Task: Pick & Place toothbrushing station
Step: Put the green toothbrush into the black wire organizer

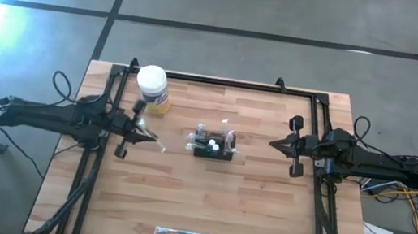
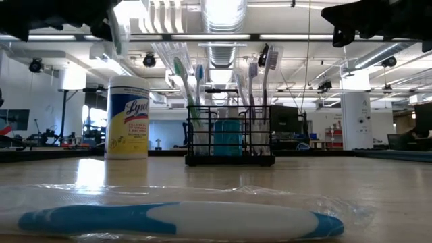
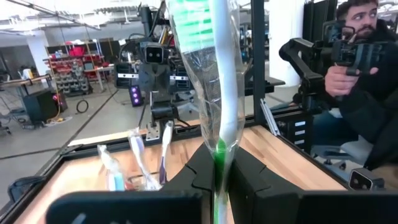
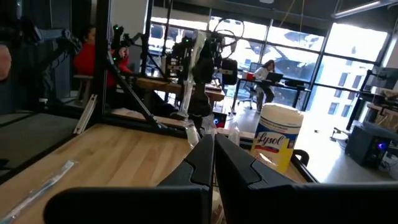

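We note a light wooden butcher-block tabletop (image 1: 262,206) edged by a black metal frame (image 1: 222,80). Near its middle stands a small black rectangular wire-mesh caddy (image 1: 214,148) with toothbrushes upright in it. Toward the far left corner stands a white-lidded round jar with a yellow label (image 1: 153,86). At the near edge lies a blue-and-white toothbrush in clear plastic wrap (image 1: 181,233), well apart from both.

A robotics lab: ceiling ducts (image 2: 223,17), parts shelves (image 3: 74,59), glass walls (image 4: 298,56).
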Robot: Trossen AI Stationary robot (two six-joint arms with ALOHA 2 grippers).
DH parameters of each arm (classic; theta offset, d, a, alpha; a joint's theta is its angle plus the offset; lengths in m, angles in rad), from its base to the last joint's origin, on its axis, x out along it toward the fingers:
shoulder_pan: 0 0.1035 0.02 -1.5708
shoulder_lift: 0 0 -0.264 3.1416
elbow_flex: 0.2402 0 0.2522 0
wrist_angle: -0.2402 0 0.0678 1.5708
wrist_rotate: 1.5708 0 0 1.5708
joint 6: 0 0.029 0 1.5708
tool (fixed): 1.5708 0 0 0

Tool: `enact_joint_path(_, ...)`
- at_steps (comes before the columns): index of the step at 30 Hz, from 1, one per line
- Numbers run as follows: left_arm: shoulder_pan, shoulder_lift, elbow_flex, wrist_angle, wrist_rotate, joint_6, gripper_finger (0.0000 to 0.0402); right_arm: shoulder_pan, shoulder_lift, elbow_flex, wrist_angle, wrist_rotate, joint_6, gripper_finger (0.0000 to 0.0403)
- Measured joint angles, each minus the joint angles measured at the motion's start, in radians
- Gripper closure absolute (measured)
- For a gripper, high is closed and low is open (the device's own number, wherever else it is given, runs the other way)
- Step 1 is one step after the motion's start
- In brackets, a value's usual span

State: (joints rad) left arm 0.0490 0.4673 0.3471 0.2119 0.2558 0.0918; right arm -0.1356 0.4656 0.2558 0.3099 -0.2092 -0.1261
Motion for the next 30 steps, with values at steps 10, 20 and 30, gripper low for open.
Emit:
enact_joint_path(10, 0.000, -0.104, -0.108, 0.006, -0.001, -0.017, 0.0381, 0.000, 0.000, -0.002, 0.000, -0.005, 0.004, 0.0394)
enact_joint_path(20, 0.000, -0.107, -0.178, 0.077, -0.009, -0.032, 0.0381, 0.000, -0.001, -0.005, 0.000, -0.013, -0.006, 0.0394)
enact_joint_path(30, 0.000, -0.106, -0.226, 0.132, -0.011, -0.050, 0.0381, 0.000, 0.000, -0.005, 0.001, -0.010, -0.006, 0.0394)
